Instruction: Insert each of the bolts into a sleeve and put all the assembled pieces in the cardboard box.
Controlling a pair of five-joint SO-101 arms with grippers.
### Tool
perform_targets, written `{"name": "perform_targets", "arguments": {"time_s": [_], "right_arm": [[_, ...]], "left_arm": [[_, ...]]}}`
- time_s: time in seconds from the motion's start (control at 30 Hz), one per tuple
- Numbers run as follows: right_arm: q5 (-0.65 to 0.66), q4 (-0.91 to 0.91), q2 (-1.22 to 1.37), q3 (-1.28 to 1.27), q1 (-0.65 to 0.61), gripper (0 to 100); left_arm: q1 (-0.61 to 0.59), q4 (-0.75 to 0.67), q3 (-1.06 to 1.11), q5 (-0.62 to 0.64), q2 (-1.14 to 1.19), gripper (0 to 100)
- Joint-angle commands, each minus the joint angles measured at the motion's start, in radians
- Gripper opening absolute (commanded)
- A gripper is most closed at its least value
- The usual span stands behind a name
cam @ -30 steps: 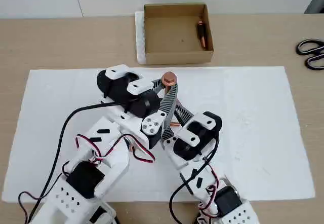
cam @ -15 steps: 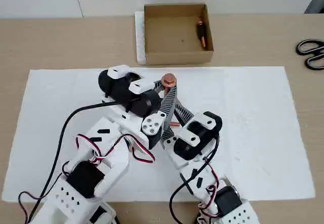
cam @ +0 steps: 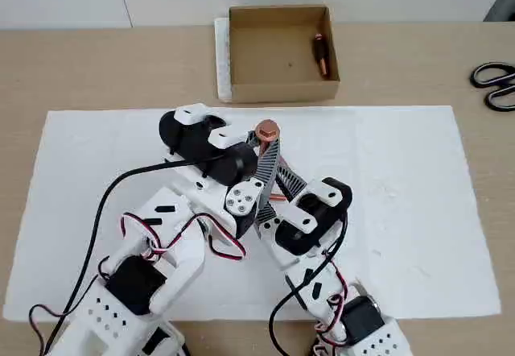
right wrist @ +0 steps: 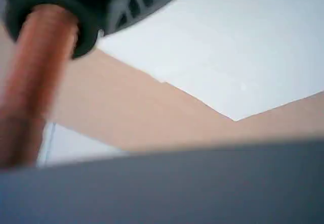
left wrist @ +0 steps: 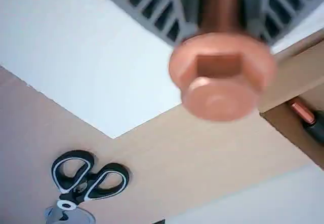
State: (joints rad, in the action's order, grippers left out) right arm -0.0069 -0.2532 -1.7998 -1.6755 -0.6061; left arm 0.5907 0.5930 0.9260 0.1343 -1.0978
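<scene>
Copper is the metal of the long bolt with a flanged hexagonal head (left wrist: 221, 77). The left gripper (cam: 267, 153) pinches it by the shaft, just under the head, between its grey ribbed fingers (left wrist: 147, 1). The bolt hangs in the air above the white paper sheet (cam: 402, 195), with its head turned towards the brown cardboard box (cam: 278, 92), which stands beyond the sheet on the wooden table (cam: 96, 66). One finished piece, copper and black (cam: 321, 54), lies inside the box along a side wall.

The right gripper (cam: 283, 183) meets the left one near the other end of the bolt. In the right wrist view the copper shaft enters a short black sleeve (right wrist: 87, 29). Whether the right gripper is clamped on something, I cannot tell.

In my judgement the step in hand is the joining of bolt and sleeve between the two arms, and it seems partly made. To do it well, both pieces should stay on one straight line, because a small tilt will probably jam the shaft in the sleeve. The push should go along the shaft only, slowly, until the sleeve sits fully on it. The left grip must hold firm, since the smooth metal may slide back. One arm should let go only when the other holds the assembled piece safely for the way to the box.
</scene>
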Motion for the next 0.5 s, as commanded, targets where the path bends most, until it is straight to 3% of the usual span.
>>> {"name": "perform_targets", "arguments": {"time_s": [0.0,0.47], "right_arm": [[-0.011,-0.005,-0.016,-0.008,0.001,0.4],[-0.011,-0.005,-0.016,-0.008,0.001,0.4]], "left_arm": [[0.000,0.038,-0.015,-0.003,-0.009,1],[0.002,0.097,-0.016,-0.005,-0.009,1]]}}
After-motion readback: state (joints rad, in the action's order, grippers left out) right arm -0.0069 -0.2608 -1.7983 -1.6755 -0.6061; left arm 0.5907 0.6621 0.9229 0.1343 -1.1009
